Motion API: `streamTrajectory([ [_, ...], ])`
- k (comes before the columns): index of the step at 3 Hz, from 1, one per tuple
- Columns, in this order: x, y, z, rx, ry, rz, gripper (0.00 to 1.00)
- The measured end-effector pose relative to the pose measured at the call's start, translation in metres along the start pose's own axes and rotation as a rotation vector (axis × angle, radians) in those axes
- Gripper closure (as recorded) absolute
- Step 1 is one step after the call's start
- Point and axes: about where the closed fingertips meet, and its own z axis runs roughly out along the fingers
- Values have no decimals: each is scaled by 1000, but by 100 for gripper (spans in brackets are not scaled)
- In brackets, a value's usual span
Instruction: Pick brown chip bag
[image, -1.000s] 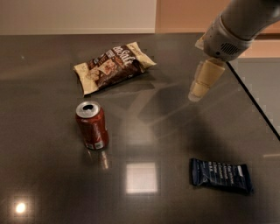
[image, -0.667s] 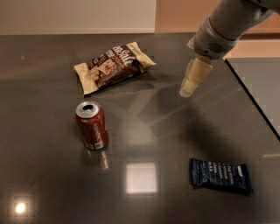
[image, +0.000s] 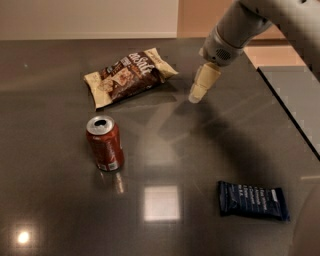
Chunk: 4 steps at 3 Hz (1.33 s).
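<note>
The brown chip bag lies flat on the dark table at the back left, dark brown with cream ends and white lettering. My gripper hangs from the grey arm at the upper right, its cream fingers pointing down above the table. It is to the right of the bag, a short gap away from the bag's right end, and holds nothing.
A red soda can stands upright in front of the bag, left of centre. A dark-blue bar wrapper lies at the front right. The dark table ends along an edge at the right.
The arm has swung left and slightly back, bringing my gripper from the right side of the table to close beside the chip bag. The objects have not moved.
</note>
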Motion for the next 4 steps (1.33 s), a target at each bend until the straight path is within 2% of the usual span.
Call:
streamTrajectory([
  [1, -19, -18, 25, -3, -36, 8, 0],
  [2, -42, -34, 46, 22, -76, 27, 0],
  [4, -76, -57, 81, 95, -193, 103, 0],
])
